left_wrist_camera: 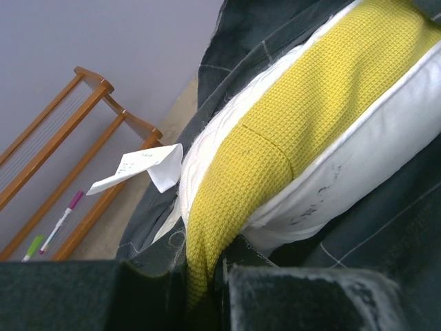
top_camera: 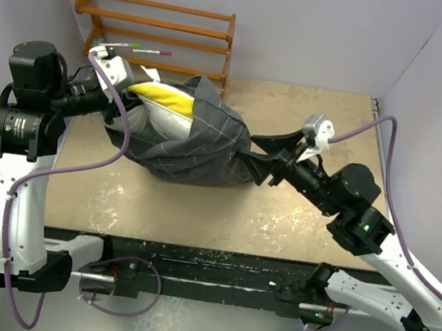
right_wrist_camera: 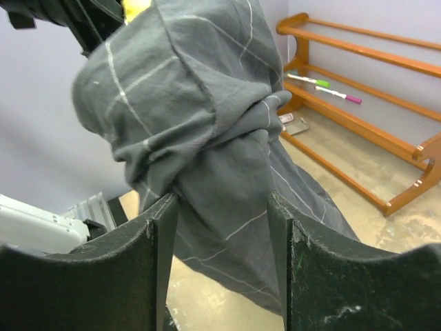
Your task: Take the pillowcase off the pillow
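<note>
Checking from the left, we find the left gripper (left_wrist_camera: 203, 270) nearly closed, pinching the yellow edge of the pillow (left_wrist_camera: 289, 124), which rises directly ahead of its fingers. The right gripper (right_wrist_camera: 222, 208) stands part-open, its jaws astride the bunched end of the pillowcase (right_wrist_camera: 200, 124), with cloth filling the gap between them.
</note>
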### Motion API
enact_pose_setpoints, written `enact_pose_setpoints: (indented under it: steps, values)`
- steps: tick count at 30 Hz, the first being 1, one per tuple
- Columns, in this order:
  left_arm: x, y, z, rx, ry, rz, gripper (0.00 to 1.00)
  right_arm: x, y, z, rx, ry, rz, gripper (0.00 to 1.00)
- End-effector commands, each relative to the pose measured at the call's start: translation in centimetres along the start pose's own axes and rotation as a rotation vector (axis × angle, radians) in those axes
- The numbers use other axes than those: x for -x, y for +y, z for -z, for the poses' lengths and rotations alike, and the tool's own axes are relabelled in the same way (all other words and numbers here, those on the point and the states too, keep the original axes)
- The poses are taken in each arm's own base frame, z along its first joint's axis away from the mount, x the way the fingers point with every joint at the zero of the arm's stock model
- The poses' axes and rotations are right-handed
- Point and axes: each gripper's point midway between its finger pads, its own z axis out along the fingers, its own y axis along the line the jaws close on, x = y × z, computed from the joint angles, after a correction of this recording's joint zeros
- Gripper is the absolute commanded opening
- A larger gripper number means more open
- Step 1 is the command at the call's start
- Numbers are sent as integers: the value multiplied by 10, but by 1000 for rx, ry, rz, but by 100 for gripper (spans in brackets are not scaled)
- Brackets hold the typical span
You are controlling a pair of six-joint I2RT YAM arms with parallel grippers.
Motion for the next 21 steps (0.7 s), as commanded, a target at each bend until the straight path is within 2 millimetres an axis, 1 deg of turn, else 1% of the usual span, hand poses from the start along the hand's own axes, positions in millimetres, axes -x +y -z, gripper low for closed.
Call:
enact_pose_setpoints:
  steps: [1,5,8,9,10,11,15,18,21]
  values:
    - [48,3,13,31,-110,-144,0,-1,-5,-14,-4,-10,15,49]
    - [51,3,15,39,-110,-165,0,-16,-15,-17,-15,32,39,28]
    - [54,3,17,46,-113,-181,0,-27,-23,-13,-28,45,29,11]
    - [54,4,17,48,-113,-186,0,-28,-25,-10,-33,42,25,8]
    - [55,4,18,50,-113,-189,0,-32,-27,-7,-40,43,21,6]
    - [55,4,18,50,-113,-192,0,-40,-31,-4,-50,54,18,5]
    - [58,4,19,52,-119,-201,0,-56,-44,6,-94,79,16,0]
    - [62,5,19,49,-125,-203,0,-73,-58,10,-140,109,8,0]
    - [65,3,20,44,-129,-212,0,-80,-72,14,-176,116,1,0]
